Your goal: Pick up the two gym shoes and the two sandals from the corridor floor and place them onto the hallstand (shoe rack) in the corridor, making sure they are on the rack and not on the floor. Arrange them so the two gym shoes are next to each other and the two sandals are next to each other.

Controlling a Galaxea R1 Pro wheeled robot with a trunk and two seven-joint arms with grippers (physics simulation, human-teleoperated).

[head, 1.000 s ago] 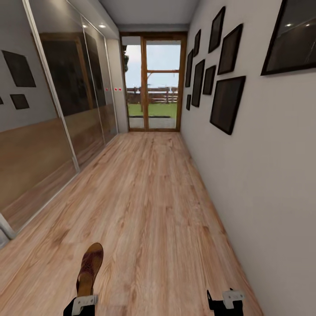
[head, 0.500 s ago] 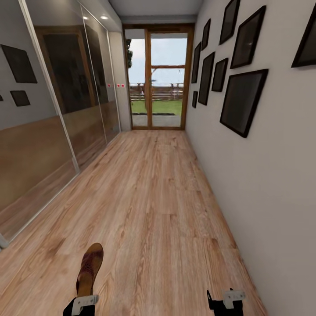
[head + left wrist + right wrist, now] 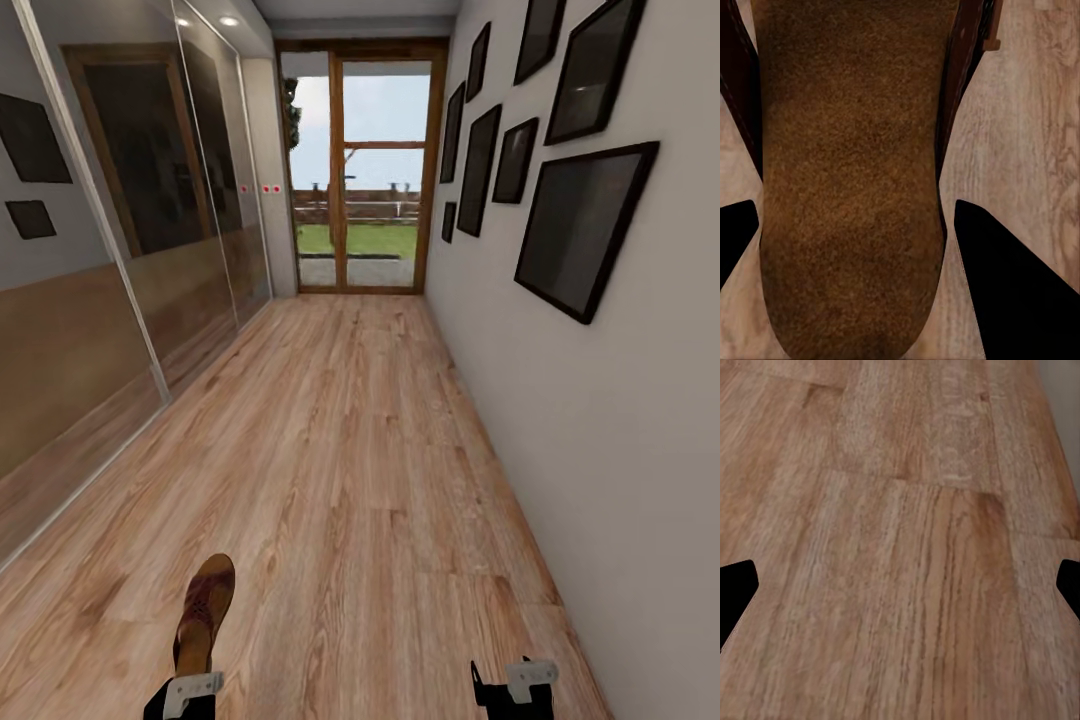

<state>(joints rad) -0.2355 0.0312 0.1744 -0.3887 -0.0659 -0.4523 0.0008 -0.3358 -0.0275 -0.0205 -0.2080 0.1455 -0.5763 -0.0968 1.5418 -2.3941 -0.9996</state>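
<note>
The left gripper is clamped on one brown sandal, its sole showing between the fingers in the left wrist view; the right gripper carries nothing, its fingers apart over the wood floor; the corridor has slid in the head view since a second ago, so the robot itself has turned or rolled on; the pictures hang on the wall at the right, the glass door stands at the far end; the rack likely still has to be found.

The head camera advanced: the glass door grew closer, the wall frames slid outward, mirrored wardrobe widened.
</note>
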